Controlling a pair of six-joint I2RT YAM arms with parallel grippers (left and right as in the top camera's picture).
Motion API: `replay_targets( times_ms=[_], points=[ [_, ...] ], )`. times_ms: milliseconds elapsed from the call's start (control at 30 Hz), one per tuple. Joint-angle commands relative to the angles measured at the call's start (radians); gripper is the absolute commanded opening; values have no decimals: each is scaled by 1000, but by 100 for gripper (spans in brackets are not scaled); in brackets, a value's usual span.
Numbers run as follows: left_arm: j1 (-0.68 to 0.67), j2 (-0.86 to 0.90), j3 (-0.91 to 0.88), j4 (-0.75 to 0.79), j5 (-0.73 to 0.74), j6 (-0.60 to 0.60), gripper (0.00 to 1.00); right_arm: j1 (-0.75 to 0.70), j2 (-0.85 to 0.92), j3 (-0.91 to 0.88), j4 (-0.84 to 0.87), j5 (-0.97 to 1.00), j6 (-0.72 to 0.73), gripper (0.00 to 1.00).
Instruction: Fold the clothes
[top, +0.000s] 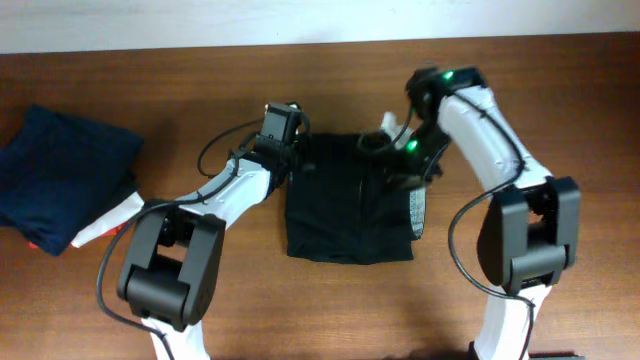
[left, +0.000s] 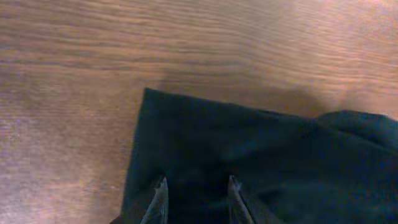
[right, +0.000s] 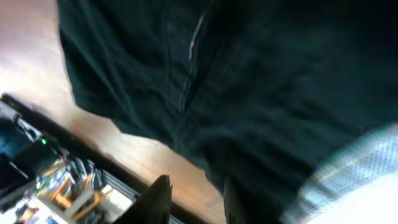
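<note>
The clothes (top: 350, 205) are one black garment lying in a rough folded rectangle at the table's middle. My left gripper (top: 296, 160) is at its upper left corner. In the left wrist view the garment's corner (left: 249, 149) lies flat on the wood, and the left gripper (left: 196, 182) stands open just over it, gripping nothing. My right gripper (top: 396, 165) is at the upper right part of the garment. In the right wrist view the right gripper (right: 196, 190) is open at the edge of the black fabric (right: 236, 81), with bare wood in the gap.
A navy-blue garment (top: 65, 175) lies at the far left with a small white cloth piece (top: 108, 222) beside it. A pale patterned band (top: 419, 212) shows along the black garment's right edge. The small white thing behind it is part of my right gripper.
</note>
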Motion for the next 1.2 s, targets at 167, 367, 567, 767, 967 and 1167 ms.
replay_targets(
  times_ms=[167,367,567,767,967,1167],
  points=[
    [44,31,11,-161,13,21,31,26,-8,-411,296,-50,54,32],
    [43,29,11,-424,385,22,9,-110,-8,-365,357,490,195,36],
    [45,-64,72,-192,233,80,11,-145,-10,-132,232,496,170,38],
    [25,-17,72,-38,197,80,28,-138,-11,-90,193,377,171,39],
    [-17,65,71,-142,201,80,18,-138,-11,-90,158,385,170,39],
    [-12,70,71,-401,180,91,0,-182,-11,-90,141,424,170,40]
  ],
)
